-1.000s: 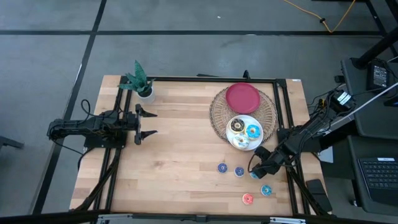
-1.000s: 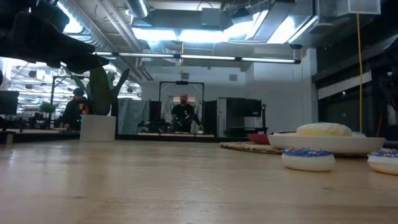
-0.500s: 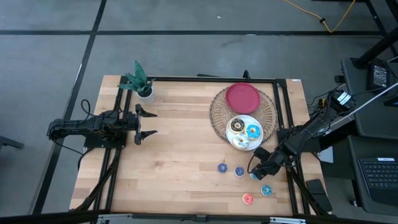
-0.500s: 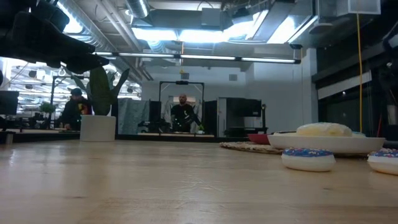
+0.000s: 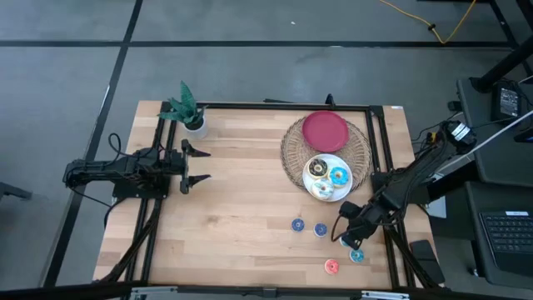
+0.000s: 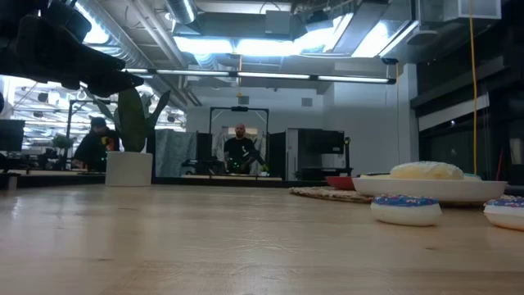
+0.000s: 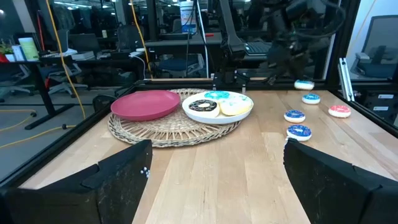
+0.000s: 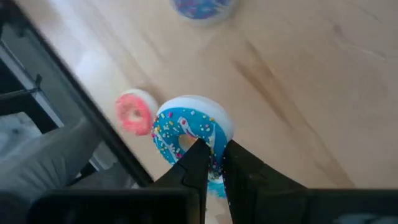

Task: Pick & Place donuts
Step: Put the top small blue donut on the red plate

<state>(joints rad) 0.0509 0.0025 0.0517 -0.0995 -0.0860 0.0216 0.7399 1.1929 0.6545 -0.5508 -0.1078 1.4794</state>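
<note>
Right claw (image 8: 210,163) pinched narrow on blue donut (image 8: 186,134), lifted off counter (image 5: 241,200); white plate (image 5: 313,180) lies up-counter, nearest this arm. Left claw (image 5: 193,162) wide, idle.

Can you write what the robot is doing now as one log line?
right gripper: shut on small blue donut | left gripper: open, waiting | white plate: three donuts

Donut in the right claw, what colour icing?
Light blue icing with sprinkles on the donut, pinched in the right claw; clearest in the right wrist view.
</note>
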